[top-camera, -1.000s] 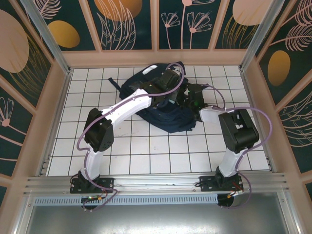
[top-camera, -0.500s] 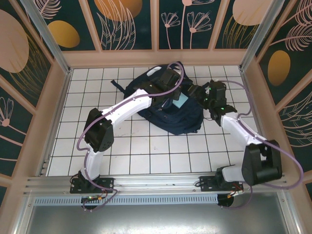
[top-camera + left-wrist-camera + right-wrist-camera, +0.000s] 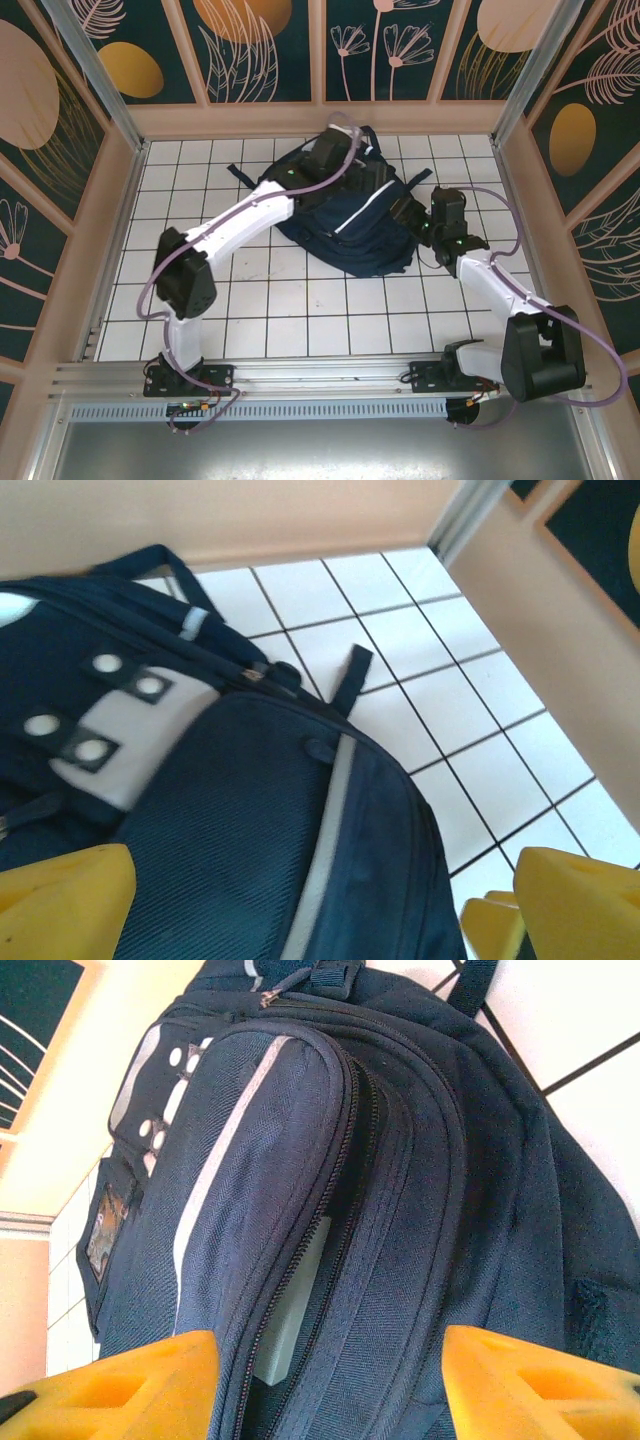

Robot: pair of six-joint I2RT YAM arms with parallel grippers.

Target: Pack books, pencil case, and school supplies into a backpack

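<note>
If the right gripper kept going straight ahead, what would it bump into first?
Probably the navy backpack, near its half-open zipper gap, which sits straight ahead of the right gripper. Depth is hard to judge.

Navy backpack with pale grey stripes, white table with dark grid lines

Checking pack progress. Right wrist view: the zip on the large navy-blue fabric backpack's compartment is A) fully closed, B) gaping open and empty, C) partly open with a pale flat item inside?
C: the navy-blue fabric backpack shows a gap between its zipper teeth, with a pale flat item tucked inside.
</note>
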